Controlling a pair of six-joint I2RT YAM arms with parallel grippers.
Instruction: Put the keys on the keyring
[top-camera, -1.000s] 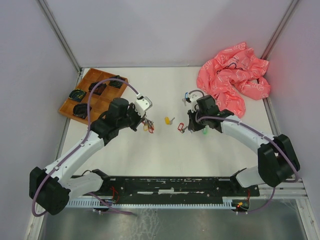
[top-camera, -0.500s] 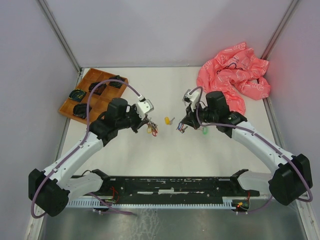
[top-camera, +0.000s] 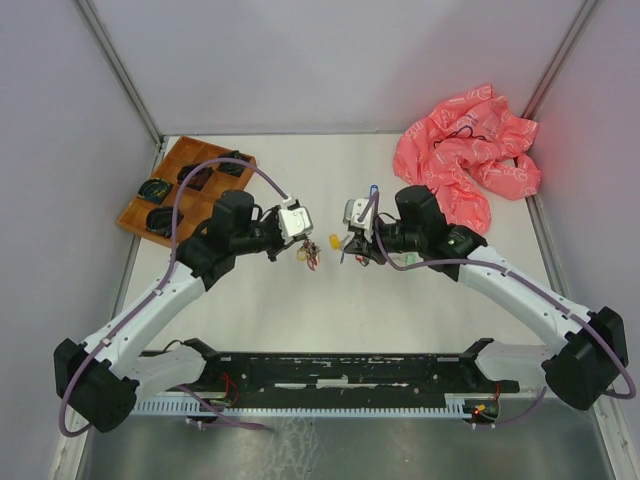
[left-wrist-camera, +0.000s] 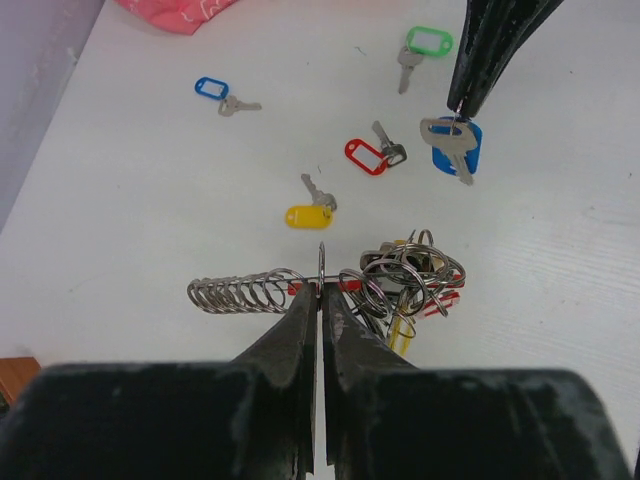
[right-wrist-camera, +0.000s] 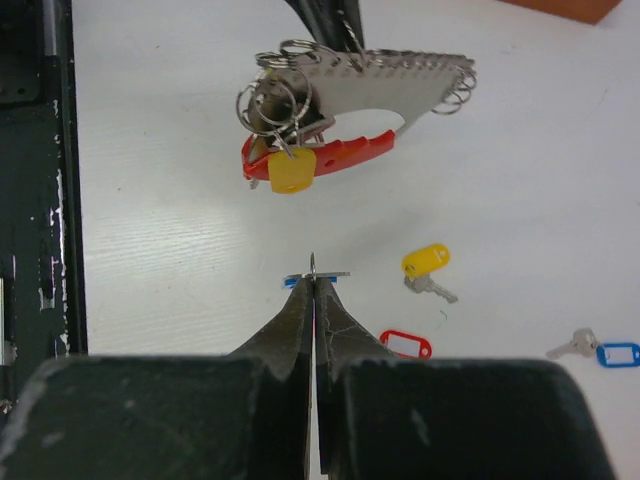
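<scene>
We log the left gripper (left-wrist-camera: 320, 292) clamped on the keyring (left-wrist-camera: 405, 275), held near table centre. Just right of it, the right gripper (right-wrist-camera: 313, 282) pinches 1 blue-tagged key (left-wrist-camera: 455, 148), near the keyring but apart from it. 4 keys lie loose on the table (left-wrist-camera: 150, 200): yellow key (left-wrist-camera: 306, 216), red key (left-wrist-camera: 364, 156), green key (left-wrist-camera: 428, 42), blue key (left-wrist-camera: 212, 88).
</scene>
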